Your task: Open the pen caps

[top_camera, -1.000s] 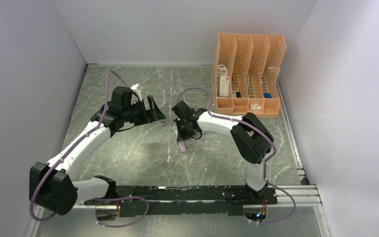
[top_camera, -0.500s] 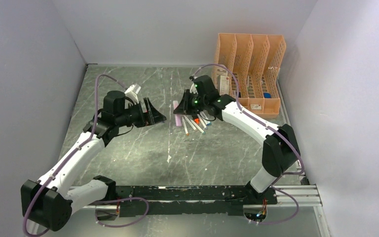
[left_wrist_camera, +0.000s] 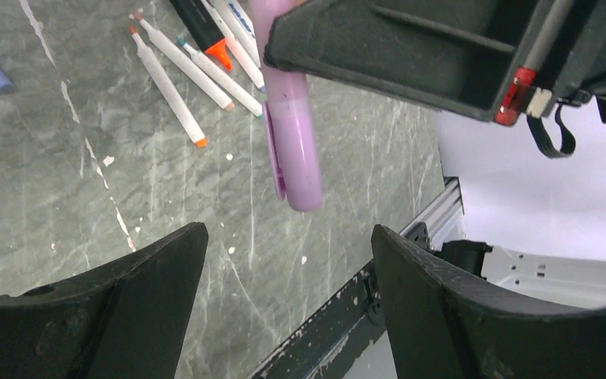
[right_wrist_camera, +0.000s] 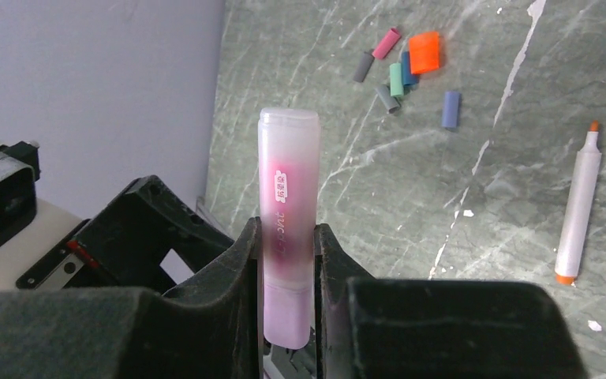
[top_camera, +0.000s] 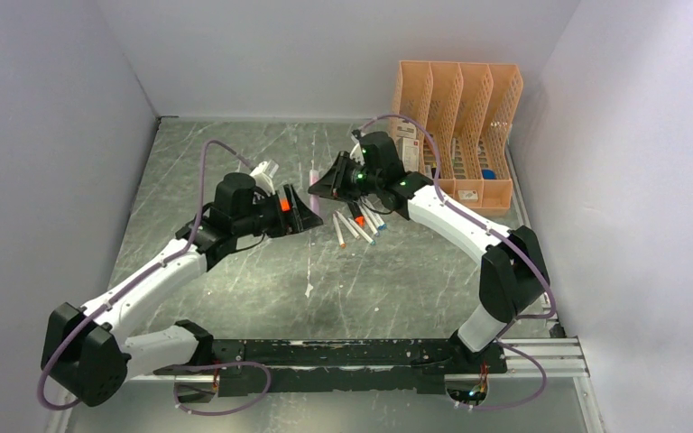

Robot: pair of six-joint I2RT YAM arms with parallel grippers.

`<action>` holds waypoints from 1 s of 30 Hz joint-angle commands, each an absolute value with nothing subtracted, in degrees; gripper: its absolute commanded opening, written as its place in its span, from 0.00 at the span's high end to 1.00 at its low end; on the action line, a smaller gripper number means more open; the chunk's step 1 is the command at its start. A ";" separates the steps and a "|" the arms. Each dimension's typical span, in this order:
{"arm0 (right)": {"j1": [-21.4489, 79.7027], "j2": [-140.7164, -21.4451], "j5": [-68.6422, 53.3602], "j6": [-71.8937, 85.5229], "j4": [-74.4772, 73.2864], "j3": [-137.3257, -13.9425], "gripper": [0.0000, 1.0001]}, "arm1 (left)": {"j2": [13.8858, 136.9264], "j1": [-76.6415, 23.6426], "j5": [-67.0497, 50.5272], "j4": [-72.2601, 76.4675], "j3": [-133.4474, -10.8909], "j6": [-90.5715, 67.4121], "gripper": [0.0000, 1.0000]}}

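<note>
One highlighter (right_wrist_camera: 288,174) is clamped in the right tool (right_wrist_camera: 288,237); the left tool (left_wrist_camera: 288,245) is held apart. Seven loose caps (right_wrist_camera: 395,79) beyond the highlighter are counted in the right wrist view only.

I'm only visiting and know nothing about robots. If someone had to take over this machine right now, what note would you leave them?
Left gripper: open, empty, facing the highlighter's clip end.
Right gripper: shut on the translucent pink-purple plastic highlighter, held above the grey marbled table.
Done: several slim white markers and the thick black marker lie on the table with tips bare; small loose coloured plastic caps sit in a cluster.
Left: pull the highlighter's cap, apparently still on.
</note>
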State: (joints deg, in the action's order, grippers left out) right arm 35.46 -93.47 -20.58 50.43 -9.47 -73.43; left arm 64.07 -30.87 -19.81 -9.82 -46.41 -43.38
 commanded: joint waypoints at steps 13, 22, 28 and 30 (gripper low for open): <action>35.43 -89.93 -22.01 53.00 -6.00 -69.52 1.00 | 69.97 -34.88 -11.01 -1.57 -47.81 -44.81 0.40; 35.58 -88.28 -22.54 53.49 -5.36 -67.50 1.00 | 72.01 -35.01 -11.51 2.40 -47.31 -45.21 0.82; 35.59 -87.51 -22.26 53.52 -5.30 -66.23 1.00 | 72.17 -35.16 -11.46 2.37 -47.51 -44.68 0.56; 35.53 -87.52 -22.55 53.72 -4.88 -65.86 1.00 | 72.29 -35.24 -11.15 2.05 -47.72 -44.42 0.50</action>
State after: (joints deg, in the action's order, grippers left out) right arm 35.18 -89.38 -20.53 52.93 -6.28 -66.76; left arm 71.92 -35.03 -13.02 -0.25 -46.44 -45.58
